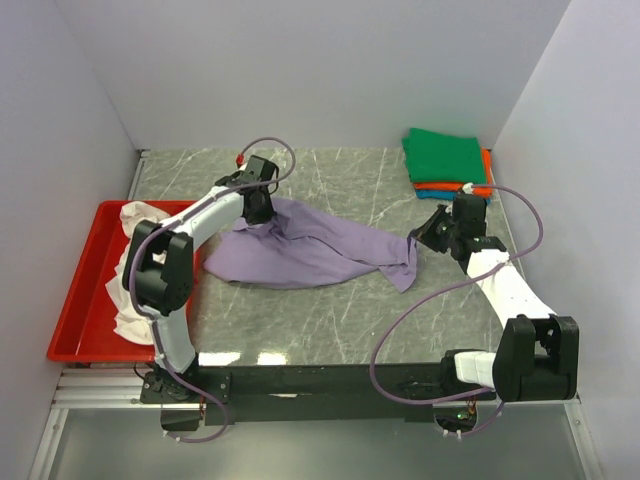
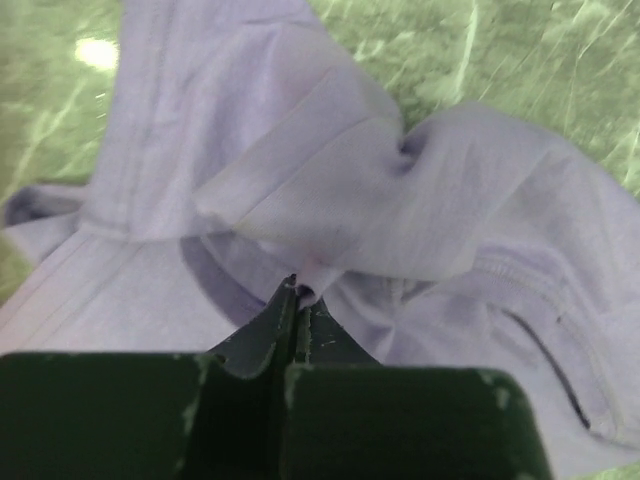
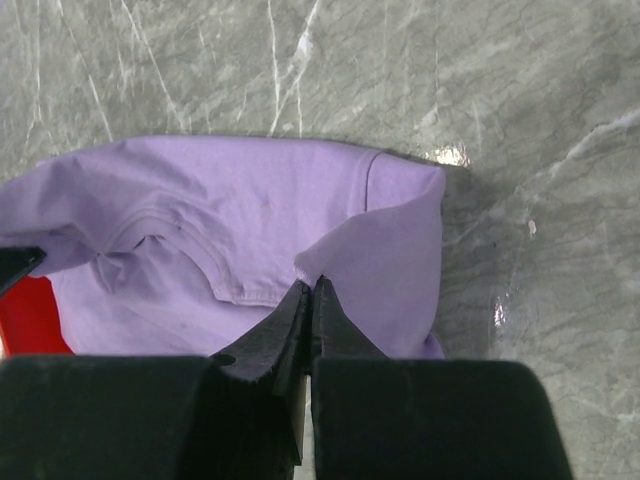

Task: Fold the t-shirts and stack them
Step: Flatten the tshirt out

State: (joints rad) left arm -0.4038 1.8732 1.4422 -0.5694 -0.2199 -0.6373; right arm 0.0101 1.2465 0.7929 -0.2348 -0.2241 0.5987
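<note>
Now purple shirt [image 1: 310,250] lies crumpled mid-table [image 1: 350,330], long axis running left to right between arms. At its left far end, left gripper [image 2: 298,290] pinches bunched fold, jaws tight together. At right end, right gripper [image 3: 312,285] is likewise clamped on cloth. Each arm is nearest its own end, so spreading likely means pulling apart along that axis. Folded stack [image 1: 447,165] far right; white shirt [image 1: 128,225] in red tray [image 1: 75,310]. No readable writing.
</note>
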